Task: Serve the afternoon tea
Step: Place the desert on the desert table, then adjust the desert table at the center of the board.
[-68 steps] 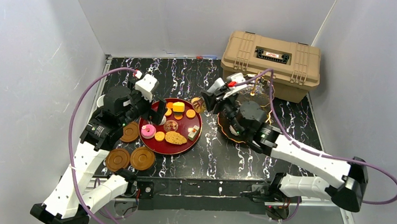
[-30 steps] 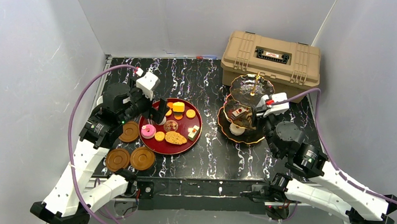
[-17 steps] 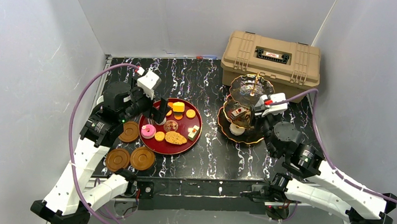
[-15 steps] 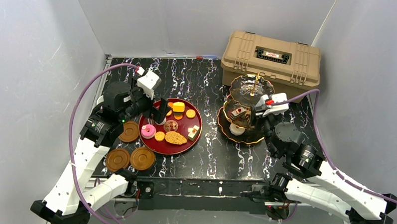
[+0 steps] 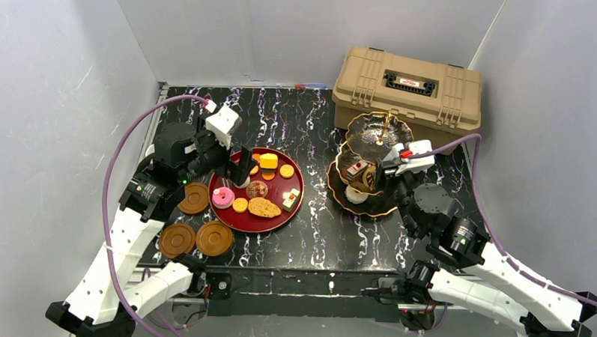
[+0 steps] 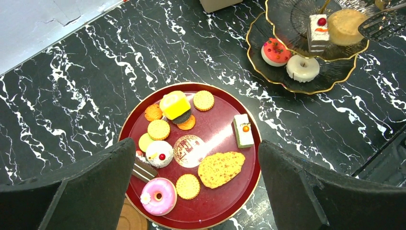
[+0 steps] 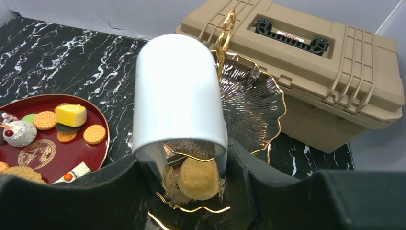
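Clamps right gripper on tongs, bun at 5 o'clock on middle tier of stand; spreads left gripper over tray.

right claw, tongs and biscuit swung from tray to stand

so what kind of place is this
Most likely a robotics lab test cell, not a tearoom: plain grey walls box in a marbled table, a left arm and right arm are bolted at its near edge, and pastries sit on a red tray.
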Controlling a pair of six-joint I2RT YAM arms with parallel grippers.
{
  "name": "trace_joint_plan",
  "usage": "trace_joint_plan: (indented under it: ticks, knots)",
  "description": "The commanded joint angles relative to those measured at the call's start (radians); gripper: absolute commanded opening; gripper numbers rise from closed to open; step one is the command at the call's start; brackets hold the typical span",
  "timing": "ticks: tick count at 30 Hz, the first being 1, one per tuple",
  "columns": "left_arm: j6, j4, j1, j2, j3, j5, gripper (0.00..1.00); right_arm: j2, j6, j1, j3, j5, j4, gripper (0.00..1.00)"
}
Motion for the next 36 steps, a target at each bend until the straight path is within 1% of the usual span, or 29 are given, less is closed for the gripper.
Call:
trace_joint_plan:
  ticks: [1, 3, 8, 10, 11, 14, 15, 18, 22, 24, 28, 33, 36]
  knots:
    - [-0.007, -0.019, 0.003, -0.007, 0.038, 0.013, 0.98, -0.021, 0.009, -0.003, 0.054, 0.011, 0.041, 0.57]
    - [-0.007, -0.019, 0.002, -0.007, 0.04, 0.014, 0.98, -0.024, 0.007, -0.003, 0.059, 0.015, 0.041, 0.54]
    - [-0.006, -0.019, 0.003, -0.003, 0.046, 0.018, 0.98, -0.037, 0.003, -0.003, 0.083, -0.009, 0.044, 0.31]
    - [-0.006, -0.019, 0.003, 0.0, 0.049, 0.023, 0.98, -0.048, 0.004, -0.003, 0.097, -0.033, 0.042, 0.24]
    - [-0.008, -0.018, 0.003, 0.002, 0.049, 0.026, 0.98, -0.053, 0.005, -0.003, 0.105, -0.048, 0.039, 0.22]
    - [-0.006, -0.003, 0.003, 0.015, 0.058, 0.042, 0.98, -0.055, 0.014, -0.003, 0.137, -0.089, -0.008, 0.21]
    - [-0.006, 0.005, 0.003, 0.024, 0.064, 0.054, 0.98, -0.054, 0.042, -0.003, 0.145, -0.106, -0.023, 0.21]
    - [-0.021, 0.044, 0.003, 0.073, 0.101, 0.121, 0.96, -0.052, 0.07, -0.003, 0.159, -0.157, -0.056, 0.21]
    - [-0.095, 0.108, -0.009, 0.239, 0.219, 0.227, 0.94, -0.05, 0.095, -0.002, 0.177, -0.153, -0.109, 0.2]
    - [-0.104, 0.142, -0.047, 0.321, 0.284, 0.247, 0.96, -0.061, 0.111, -0.003, 0.18, -0.145, -0.14, 0.2]
    - [-0.106, 0.229, -0.15, 0.463, 0.389, 0.23, 0.98, -0.102, 0.159, -0.003, 0.188, -0.128, -0.231, 0.19]
    - [-0.079, 0.235, -0.263, 0.659, 0.601, 0.198, 0.98, -0.132, 0.197, -0.003, 0.227, -0.124, -0.338, 0.19]
    - [-0.049, 0.23, -0.34, 0.758, 0.716, 0.178, 0.98, -0.143, 0.222, -0.002, 0.237, -0.133, -0.368, 0.19]
